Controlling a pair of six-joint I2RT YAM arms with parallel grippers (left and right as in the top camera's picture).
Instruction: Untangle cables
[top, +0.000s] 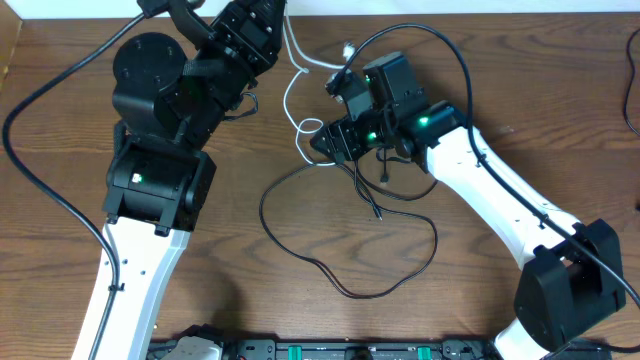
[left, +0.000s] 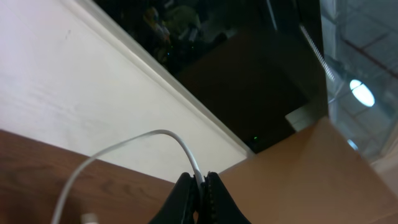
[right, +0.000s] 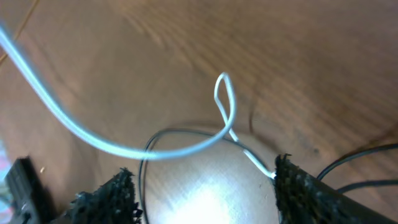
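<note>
The white cable runs from the table's far edge down to a small loop beside my right gripper. My left gripper is raised at the far edge. In the left wrist view it is shut on the white cable, which arches away to the left. In the right wrist view my right gripper stands open well above the table. The white cable's small loop lies ahead of it, one strand touching the right finger. The black cable sprawls in wide loops mid-table; a strand crosses between the fingers.
Thick black robot cords curve along the left and over the right arm. A white wall strip borders the table's far edge. A dark equipment bar lines the near edge.
</note>
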